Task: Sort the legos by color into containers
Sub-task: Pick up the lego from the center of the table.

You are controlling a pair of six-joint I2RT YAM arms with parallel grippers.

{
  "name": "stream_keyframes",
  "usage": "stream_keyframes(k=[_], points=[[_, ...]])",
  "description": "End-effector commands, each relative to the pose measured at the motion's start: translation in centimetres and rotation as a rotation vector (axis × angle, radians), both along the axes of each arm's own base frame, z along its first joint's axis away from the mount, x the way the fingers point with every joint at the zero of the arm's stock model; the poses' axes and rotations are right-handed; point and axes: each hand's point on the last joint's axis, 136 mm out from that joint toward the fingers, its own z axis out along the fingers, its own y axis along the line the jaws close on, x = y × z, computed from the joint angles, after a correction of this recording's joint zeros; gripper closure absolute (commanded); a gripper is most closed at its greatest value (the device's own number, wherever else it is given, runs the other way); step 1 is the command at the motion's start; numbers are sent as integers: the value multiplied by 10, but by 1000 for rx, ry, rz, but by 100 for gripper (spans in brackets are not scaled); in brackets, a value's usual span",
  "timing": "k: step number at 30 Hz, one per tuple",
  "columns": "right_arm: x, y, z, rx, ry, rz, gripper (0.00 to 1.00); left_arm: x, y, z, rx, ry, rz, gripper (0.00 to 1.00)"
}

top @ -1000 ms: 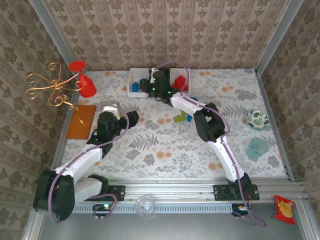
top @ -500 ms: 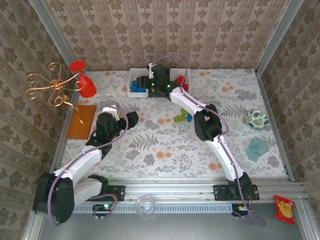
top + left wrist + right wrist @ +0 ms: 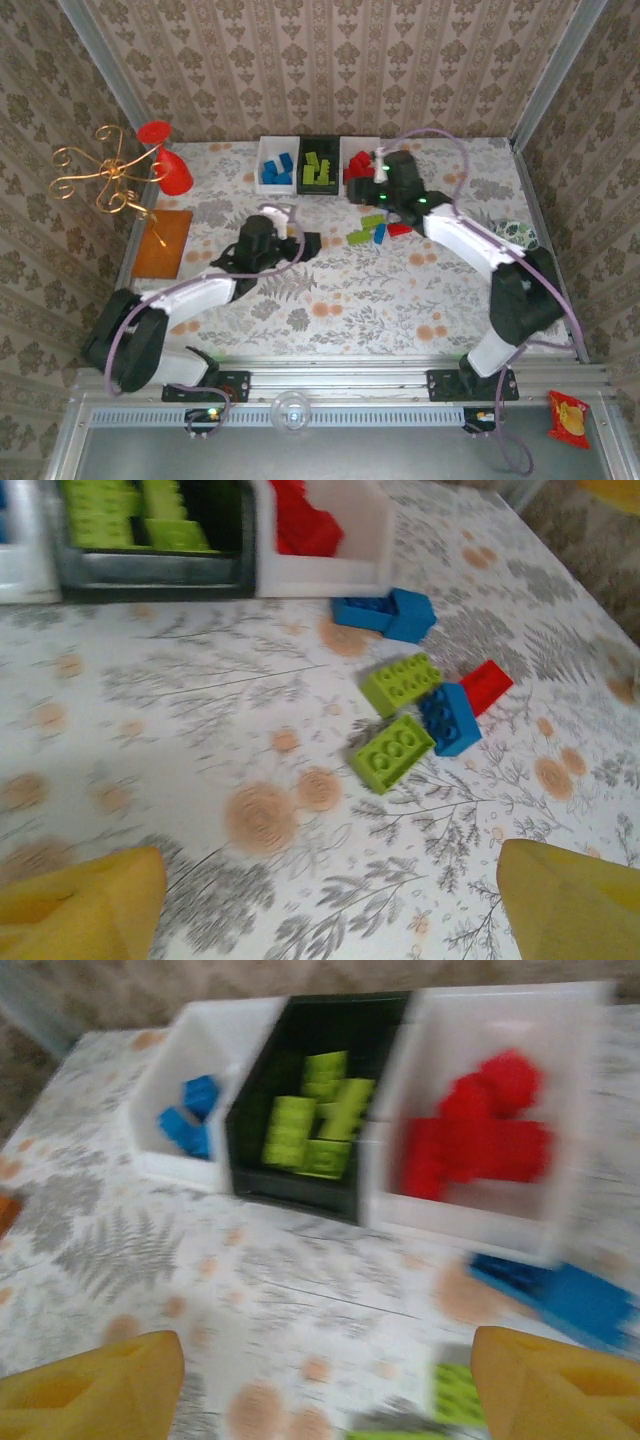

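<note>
Picking over the loose cluster, both grippers empty

Sorting looks well along. The three containers stand in a row at the far side of the table (image 3: 330, 290). The left white bin (image 3: 160, 1165) holds blue bricks, the black bin (image 3: 300, 1195) holds lime green ones, and the right white bin (image 3: 450, 1230) holds red.

What is unsorted is a small group just in front of that row. A blue pair (image 3: 385, 612) lies right beside the right white bin. A little nearer are a green brick (image 3: 402, 682), a second green brick (image 3: 393, 752), a blue brick (image 3: 450, 718) and a red brick (image 3: 487, 686). The last three of the five are packed close, and the blue one seems to touch both neighbours.

The right gripper (image 3: 320, 1390) hovers in front of the bins with its jaws spread wide and nothing between them. The left gripper (image 3: 325, 900) faces the cluster from the other side, also wide open and carrying nothing.

The step in hand seems to be choosing the next brick. That calls for a descent onto a single piece (the second green brick, at the edge nearest the left gripper, looks easiest to isolate). The fingers should straddle its short sides without nudging the blue brick next to it. Then comes a lift and a carry to the black bin.
</note>
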Motion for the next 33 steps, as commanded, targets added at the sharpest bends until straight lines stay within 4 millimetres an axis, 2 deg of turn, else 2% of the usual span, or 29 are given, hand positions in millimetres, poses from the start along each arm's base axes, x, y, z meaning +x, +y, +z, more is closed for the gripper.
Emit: stream_keyframes(k=[1,5,6,9,13,17,22,33], points=[[-19,-69,-33,18,106,-166,21,7,-38,1,51,-62,-84,17],[-38,-115,-35,45,110,-289,19,1,-87,-14,90,-23,-178,24],[-44,-122,-25,59,74,-319,19,0,-99,-19,107,-8,-197,26],[-55,-130,-19,101,13,-371,19,0,-127,-36,150,31,-231,32],[-63,-138,-20,127,-36,-421,17,10,-152,-54,201,43,-232,39],[-64,-140,-20,115,-36,-426,17,21,-169,-67,274,50,-239,42],[-63,-140,-22,114,-30,-428,17,38,-178,-80,372,34,-219,47],[-67,-146,-16,91,-49,-445,17,44,-203,-99,419,53,-254,56]])
